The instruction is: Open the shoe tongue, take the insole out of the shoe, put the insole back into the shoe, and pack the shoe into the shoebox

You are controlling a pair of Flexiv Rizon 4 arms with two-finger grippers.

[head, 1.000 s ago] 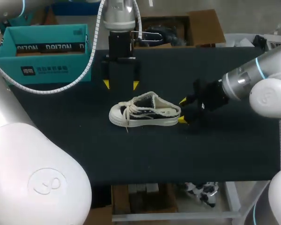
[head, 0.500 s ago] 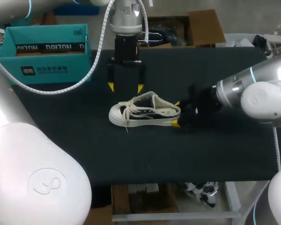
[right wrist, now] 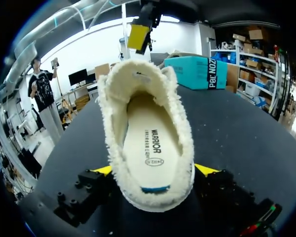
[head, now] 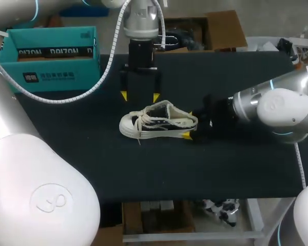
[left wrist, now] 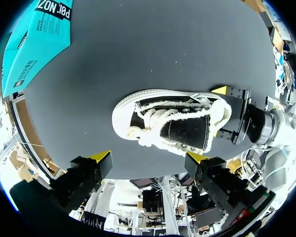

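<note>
Shoe: black canvas sneaker [head: 159,123], white sole, fleecy lining, mid-frame on dark desk [head: 92,154].
Inside: cream insole [right wrist: 148,143].
Box: teal cardboard shoebox [head: 49,59], upper left, open.
My right hand [head: 188,124]: spread, flanking heel.
My left hand [head: 139,96]: spread, above.

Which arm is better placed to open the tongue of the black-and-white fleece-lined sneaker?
Left, likely: the left gripper hangs open above the black-and-white fleece-lined sneaker, facing its laces; the right gripper sits at the heel, better for steadying.

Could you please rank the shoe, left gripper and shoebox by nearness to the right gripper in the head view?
1. shoe: heel between the jaws of the right gripper.
2. left gripper: behind the shoe.
3. shoebox: far back-left corner.
</note>
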